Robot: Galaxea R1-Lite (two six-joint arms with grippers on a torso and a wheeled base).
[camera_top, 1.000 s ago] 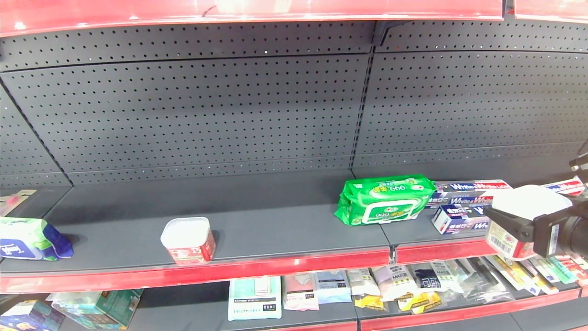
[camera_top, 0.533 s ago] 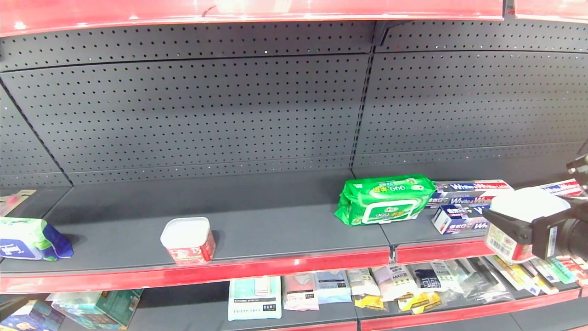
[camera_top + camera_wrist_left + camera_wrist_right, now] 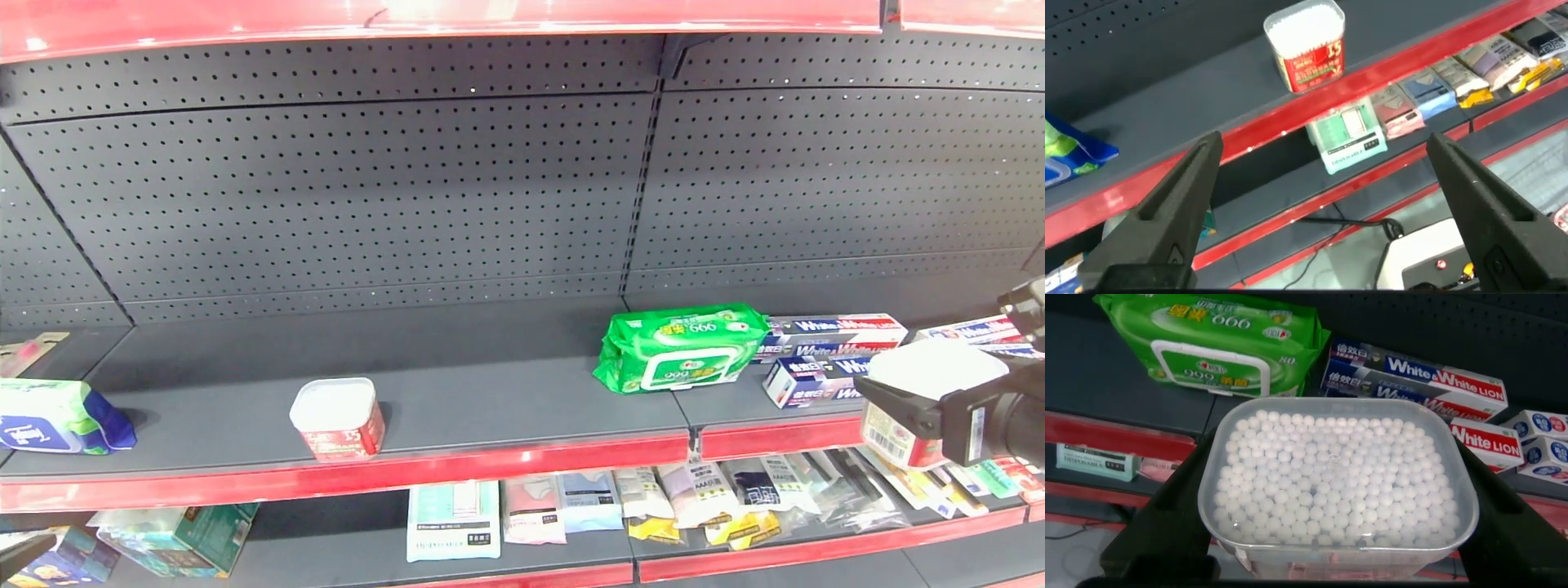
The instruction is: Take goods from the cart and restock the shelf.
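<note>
Head view: at the right edge, the right gripper pinches a clear plastic tub of white cotton swabs. It holds the tub off the grey metal shelf, out in front of its red lip and near the white-and-blue toothpaste boxes. The far finger is probably hidden behind the tub. A green soft pack of wipes lies against those boxes. A second red-labelled swab tub stands well apart to the left.

Left wrist view: the left gripper is spread wide with nothing between its fingers, and the second tub is beyond it.

Right wrist view: the held tub sits squarely between the two black fingers, which press on its opposite sides.
</note>
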